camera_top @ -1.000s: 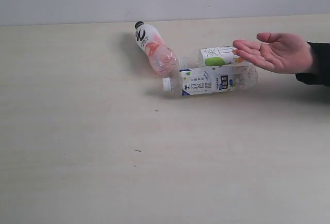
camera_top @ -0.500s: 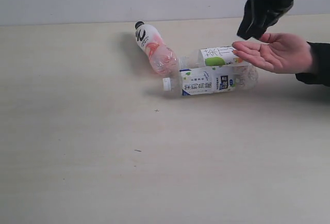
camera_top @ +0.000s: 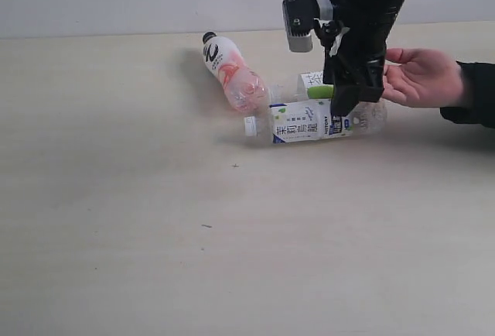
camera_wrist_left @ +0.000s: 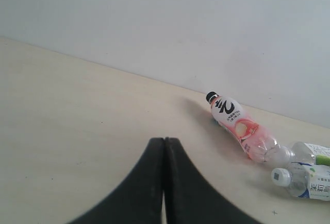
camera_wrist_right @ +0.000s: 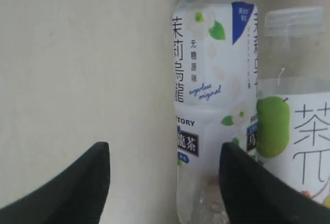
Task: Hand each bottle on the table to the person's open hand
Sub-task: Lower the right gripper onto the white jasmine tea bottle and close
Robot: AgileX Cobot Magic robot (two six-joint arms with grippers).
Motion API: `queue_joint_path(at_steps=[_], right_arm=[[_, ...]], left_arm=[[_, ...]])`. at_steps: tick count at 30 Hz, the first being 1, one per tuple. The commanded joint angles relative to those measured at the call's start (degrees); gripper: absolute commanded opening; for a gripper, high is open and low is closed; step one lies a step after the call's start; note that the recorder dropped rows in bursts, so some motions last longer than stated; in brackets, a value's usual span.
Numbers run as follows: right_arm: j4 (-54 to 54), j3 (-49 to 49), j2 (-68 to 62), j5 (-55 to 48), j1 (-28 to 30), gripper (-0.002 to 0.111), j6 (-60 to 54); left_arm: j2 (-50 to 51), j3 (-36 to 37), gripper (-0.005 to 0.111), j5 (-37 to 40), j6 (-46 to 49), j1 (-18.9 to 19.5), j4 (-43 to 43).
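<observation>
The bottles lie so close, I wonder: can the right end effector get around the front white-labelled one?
Probably yes: the right end effector hangs open over the front bottle, one finger above bare table; the neighbouring bottle lying against it may crowd the other.

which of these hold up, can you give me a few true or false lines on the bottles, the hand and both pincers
1. The pink-labelled bottle lies on its side on the table. True.
2. The right pincer is shut on a bottle. False: it is open over the white-capped tea bottle and holds nothing.
3. The left pincer is shut and holds nothing. True.
4. The person's open hand already holds a bottle. False: the palm is bare.
5. The pink-labelled bottle has a white cap. False: its cap is black.
</observation>
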State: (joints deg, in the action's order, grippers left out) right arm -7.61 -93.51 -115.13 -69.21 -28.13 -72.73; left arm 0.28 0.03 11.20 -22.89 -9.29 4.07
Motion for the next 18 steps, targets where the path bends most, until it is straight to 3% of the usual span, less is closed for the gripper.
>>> queue_joint_path(at_steps=[1,4,8,18], right_arm=[[-2.74,-0.63,-0.82,2.00,-0.23,0.060,-5.56],[-3.00,-0.63,-1.79,4.53,-0.23,0.063,-4.92],[-3.37,-0.63,-3.55,5.68,-0.23,0.078,-2.19],[-4.04,-0.63,-6.47,7.94,-0.23,0.078,-2.07]], left_arm=[[-0.28,-0.03,0.000,0.18,0.14,-0.16,0.24],[-0.28,-0.03,0.000,0.18,0.14,-0.16,0.24],[-0.28,-0.03,0.000,0.18,0.14,-0.16,0.24],[-0.28,-0.03,0.000,0.18,0.14,-0.16,0.24]])
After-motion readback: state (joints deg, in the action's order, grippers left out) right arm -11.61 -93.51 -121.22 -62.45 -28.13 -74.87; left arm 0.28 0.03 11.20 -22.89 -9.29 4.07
